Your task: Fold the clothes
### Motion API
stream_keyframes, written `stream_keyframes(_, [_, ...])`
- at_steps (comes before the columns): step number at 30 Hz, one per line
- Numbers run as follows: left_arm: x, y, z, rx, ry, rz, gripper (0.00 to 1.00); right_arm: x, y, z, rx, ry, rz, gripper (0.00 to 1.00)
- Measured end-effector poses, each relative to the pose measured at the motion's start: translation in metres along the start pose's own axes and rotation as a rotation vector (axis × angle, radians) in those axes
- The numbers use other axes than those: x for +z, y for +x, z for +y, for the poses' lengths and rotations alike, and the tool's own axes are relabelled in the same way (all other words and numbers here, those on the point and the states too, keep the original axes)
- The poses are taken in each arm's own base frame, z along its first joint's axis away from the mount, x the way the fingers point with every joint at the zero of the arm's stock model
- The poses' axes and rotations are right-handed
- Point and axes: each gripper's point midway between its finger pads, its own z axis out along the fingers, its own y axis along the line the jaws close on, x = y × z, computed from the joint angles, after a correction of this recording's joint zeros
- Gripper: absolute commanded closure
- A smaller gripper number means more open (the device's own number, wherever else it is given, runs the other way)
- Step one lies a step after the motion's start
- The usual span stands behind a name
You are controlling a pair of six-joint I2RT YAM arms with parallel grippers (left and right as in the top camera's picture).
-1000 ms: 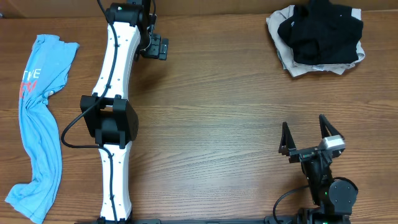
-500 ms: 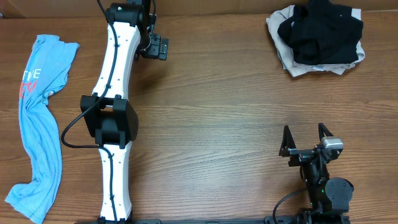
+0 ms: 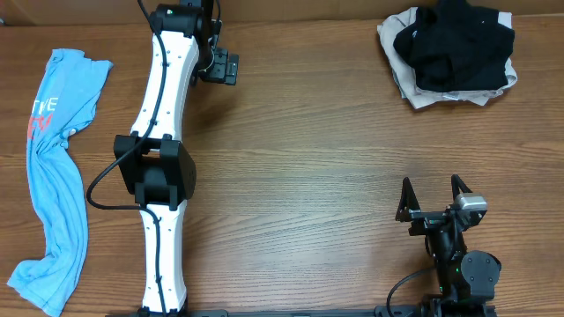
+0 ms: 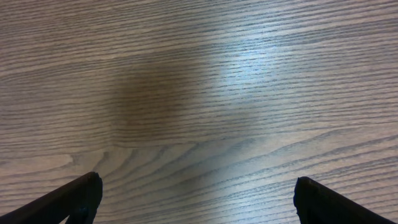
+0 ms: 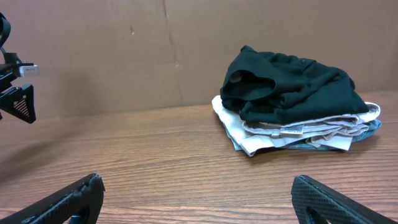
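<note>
Overhead, your left gripper (image 3: 222, 67) and right gripper (image 3: 431, 182) both gape wide, gripping nothing; light blue shirt (image 3: 55, 176) lies crumpled at far left.

A wooden table (image 3: 308, 158) with brown grain running left to right fills the overhead view. Close up in the left wrist view, the grain shows as fine dark lines, with a soft dark shadow (image 4: 149, 93) left of centre and a pale glare patch (image 4: 261, 59) just to its right. In the right wrist view a brown cardboard wall (image 5: 93, 56) stands upright along the table's far edge, with 1 vertical crease (image 5: 172, 50) running down it
</note>
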Motion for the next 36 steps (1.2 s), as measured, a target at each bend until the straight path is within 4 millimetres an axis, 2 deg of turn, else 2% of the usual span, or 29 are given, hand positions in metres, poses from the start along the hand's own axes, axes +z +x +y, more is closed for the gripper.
stream_keyframes(23, [0.000, 0.000, 0.002, 0.000, -0.010, 0.001, 0.00, 0.000, 0.000, 0.000, 0.000, 0.000, 0.000, 0.00])
stream_keyframes(26, [-0.010, 0.001, 0.005, 0.000, -0.024, -0.004, 0.00, 0.000, 0.000, 0.000, 0.000, 0.000, 0.000, 0.00])
stream_keyframes(29, [-0.043, -0.002, 0.007, -0.003, -0.026, -0.051, 0.00, 0.000, 0.000, 0.000, 0.000, 0.000, 0.000, 0.00])
stream_keyframes(32, [-0.104, -0.010, 0.011, -0.011, -0.035, -0.174, 0.00, 0.000, 0.000, 0.000, 0.000, 0.000, 0.000, 0.00])
stream_keyframes(36, [-0.208, -0.011, 0.015, -0.026, -0.017, -0.392, 0.00, 0.000, 0.000, 0.000, 0.000, 0.000, 0.000, 0.00])
